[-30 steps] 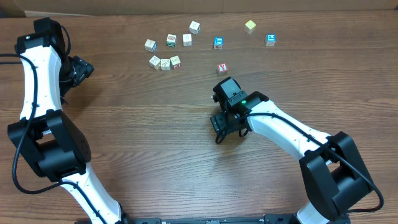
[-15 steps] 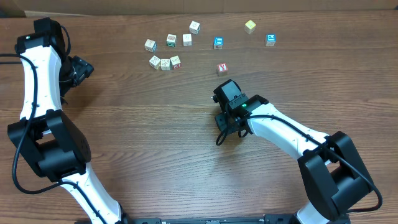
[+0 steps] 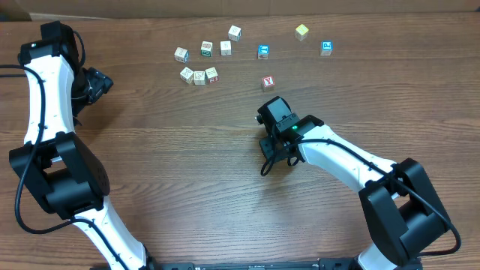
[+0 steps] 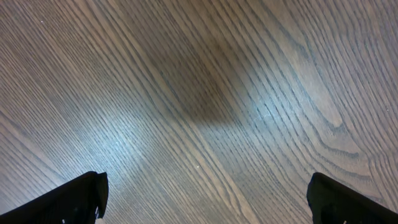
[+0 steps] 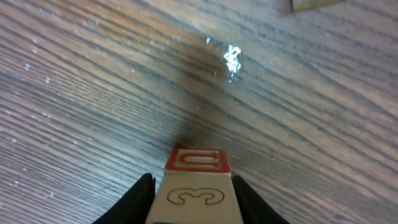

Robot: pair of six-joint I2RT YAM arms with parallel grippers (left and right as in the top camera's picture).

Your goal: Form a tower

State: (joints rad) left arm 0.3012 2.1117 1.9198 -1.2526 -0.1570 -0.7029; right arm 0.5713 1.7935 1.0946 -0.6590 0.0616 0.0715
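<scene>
My right gripper [image 5: 193, 182] closing on a single cube, fingers on both sides, mid-table; its red-marked end visible. My left gripper [image 4: 205, 191] spread wide, parked aside, out of way. Loose cubes [image 3: 199, 76] lie at far edge.

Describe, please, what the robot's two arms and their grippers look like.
The left arm and the right arm both have glossy white link shells joined by bulky black joint housings. Thin black cables loop alongside them. The left gripper and the right gripper are black, each with two flat fingers. A small green light glows near the right wrist.
</scene>
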